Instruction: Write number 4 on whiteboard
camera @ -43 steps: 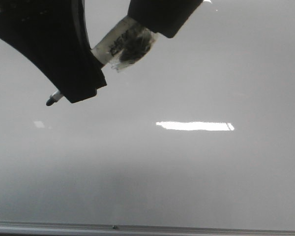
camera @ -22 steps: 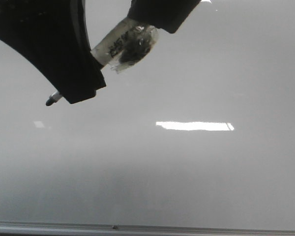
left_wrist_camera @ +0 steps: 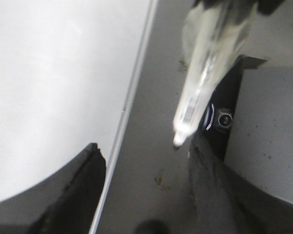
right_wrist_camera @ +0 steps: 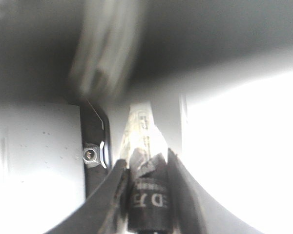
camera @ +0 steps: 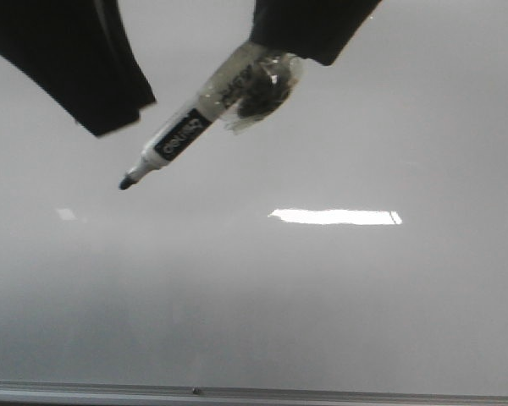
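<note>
The whiteboard fills the front view, glossy pale grey, with a grey metal frame along the bottom. No number 4 shows on it. My right gripper at the top centre is shut on the taped rear end of a white marker with a black label. The marker slants down to the left, its dark tip bare in front of the board. In the right wrist view the gripper clamps the marker. My left gripper is at the top left, open and empty. In its wrist view the blurred marker lies beyond the fingers.
Bright light reflections lie across the board's middle. The left wrist view shows the board, its frame edge and a dark grey surface beside it, with a black bracket and bolt.
My left gripper has moved up and left, off the marker. The marker and my right gripper have shifted slightly right, and the barrel and label now show.
</note>
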